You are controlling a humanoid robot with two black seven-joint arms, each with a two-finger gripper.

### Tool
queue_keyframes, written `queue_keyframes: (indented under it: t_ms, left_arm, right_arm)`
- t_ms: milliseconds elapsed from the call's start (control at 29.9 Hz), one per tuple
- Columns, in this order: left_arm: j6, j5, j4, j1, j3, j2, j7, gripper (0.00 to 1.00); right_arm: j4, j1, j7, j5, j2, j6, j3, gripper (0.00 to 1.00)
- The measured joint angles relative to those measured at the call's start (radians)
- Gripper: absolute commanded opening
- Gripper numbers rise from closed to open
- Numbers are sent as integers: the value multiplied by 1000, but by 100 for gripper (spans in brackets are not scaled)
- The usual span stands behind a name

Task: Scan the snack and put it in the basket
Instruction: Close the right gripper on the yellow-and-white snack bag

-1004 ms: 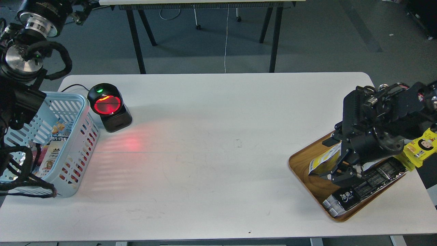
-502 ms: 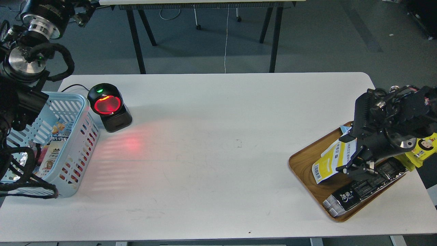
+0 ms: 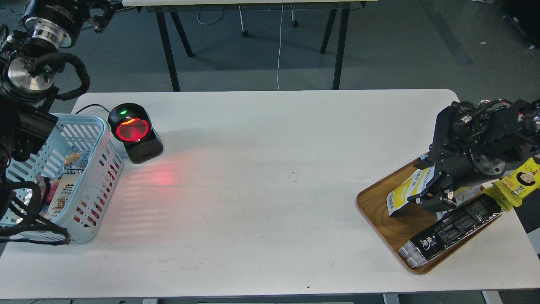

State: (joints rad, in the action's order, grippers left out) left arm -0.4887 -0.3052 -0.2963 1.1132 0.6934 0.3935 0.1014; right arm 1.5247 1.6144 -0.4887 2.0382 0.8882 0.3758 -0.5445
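Observation:
The snack (image 3: 406, 193), a white pouch with a yellow panel, lies tilted in the wooden tray (image 3: 379, 221) at the table's right end. My right gripper (image 3: 436, 195) is open at the pouch's right edge, just above the tray. The light-blue basket (image 3: 96, 126) stands at the table's left end with a few packets inside. My left arm reaches over the basket's left side; its dark end (image 3: 25, 128) shows no separate fingers.
A black barcode scanner (image 3: 134, 131) with a glowing red window stands right of the basket and casts red light on the table. A long black packet (image 3: 453, 228) lies in the tray. A yellow packet (image 3: 521, 181) lies beside the tray's right edge.
My right gripper has shifted a little at the pouch, which is still in the tray. The left arm has barely shifted.

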Motion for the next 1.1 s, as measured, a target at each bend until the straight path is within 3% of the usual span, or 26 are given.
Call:
queue_keyframes:
  t_ms: [736, 1104]
  left_arm:
    - [0, 0, 0, -3, -1, 5, 0, 100]
    - [0, 0, 0, -5, 0, 4, 0, 100]
  right_arm:
    - [-61, -60, 0, -80, -45, -17, 105, 91]
    - [-40, -77, 0, 100, -31, -90, 89, 91]
